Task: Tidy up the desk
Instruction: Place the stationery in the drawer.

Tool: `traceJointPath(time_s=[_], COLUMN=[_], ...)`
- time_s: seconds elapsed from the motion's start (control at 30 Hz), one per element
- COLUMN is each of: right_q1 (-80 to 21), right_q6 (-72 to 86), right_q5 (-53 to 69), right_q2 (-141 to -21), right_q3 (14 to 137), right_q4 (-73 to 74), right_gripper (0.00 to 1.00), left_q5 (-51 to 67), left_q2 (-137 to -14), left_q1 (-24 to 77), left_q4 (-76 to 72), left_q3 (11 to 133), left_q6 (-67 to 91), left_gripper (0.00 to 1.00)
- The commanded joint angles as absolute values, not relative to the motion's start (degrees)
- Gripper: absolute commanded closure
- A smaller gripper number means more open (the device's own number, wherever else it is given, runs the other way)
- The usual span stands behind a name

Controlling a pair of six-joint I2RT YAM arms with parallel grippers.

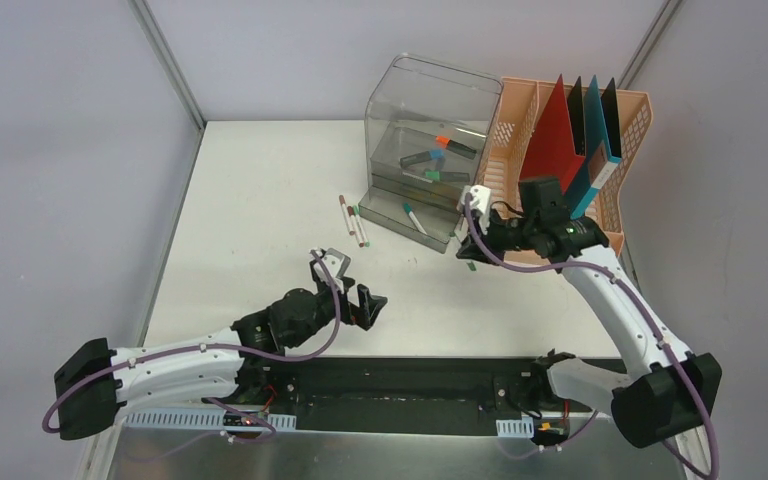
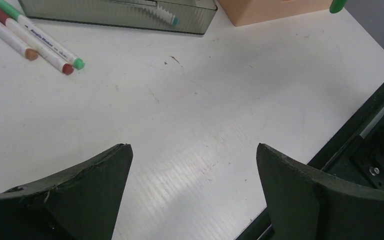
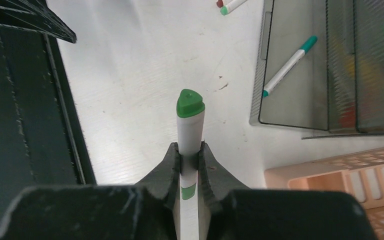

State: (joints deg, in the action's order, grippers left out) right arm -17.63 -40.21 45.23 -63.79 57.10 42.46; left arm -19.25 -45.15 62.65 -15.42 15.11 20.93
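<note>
My right gripper (image 3: 190, 150): pressed together, pinching green-capped marker (image 3: 190, 112). Marker's long axis across fingers, ends sticking out on either side, near front right corner of clear box (image 3: 330, 65). My left gripper (image 2: 194, 155): spread wide, holding nothing, in front of clear box. Desk (image 1: 260, 200): flat beneath clear box, rail edge toward my bases; long axis unclear. Risk: narrow pinch lets marker swivel or slip.

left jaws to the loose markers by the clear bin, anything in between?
Nothing. Between the left gripper, jaws open, and the loose markers there is only bare desk. The left wrist view shows it plainly, and the top view agrees.
</note>
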Motion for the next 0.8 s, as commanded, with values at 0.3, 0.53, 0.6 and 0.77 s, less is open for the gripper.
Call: traceJointPath(time_s=[0.3, 0.53, 0.6, 0.77], right_q1=[-32.8, -36.9, -37.9, -39.5], right_q6=[-45.2, -44.5, -43.9, -43.5], right_q5=[16.3, 7.5, 5.1, 0.6], right_q2=[-76.7, -84.5, -86.4, -90.8], right_q3=[72.8, 77.5, 77.9, 79.6], right_q4=[42.7, 41.3, 39.8, 37.1], right_gripper=[1.0, 1.0, 1.0, 1.0], left_q5=[-25.4, -26.6, -26.7, -27.1], left_q2=[-40.1, -38.1, -37.7, -37.3], left_q1=[62.9, 62.9, 62.9, 62.9], left_q4=[-10.5, -7.1, -6.9, -6.4], left_q3=[12.2, 11.8, 11.4, 10.6], left_q6=[24.3, 25.0, 25.3, 26.5], left_gripper=[0.01, 0.01, 0.01, 0.01])
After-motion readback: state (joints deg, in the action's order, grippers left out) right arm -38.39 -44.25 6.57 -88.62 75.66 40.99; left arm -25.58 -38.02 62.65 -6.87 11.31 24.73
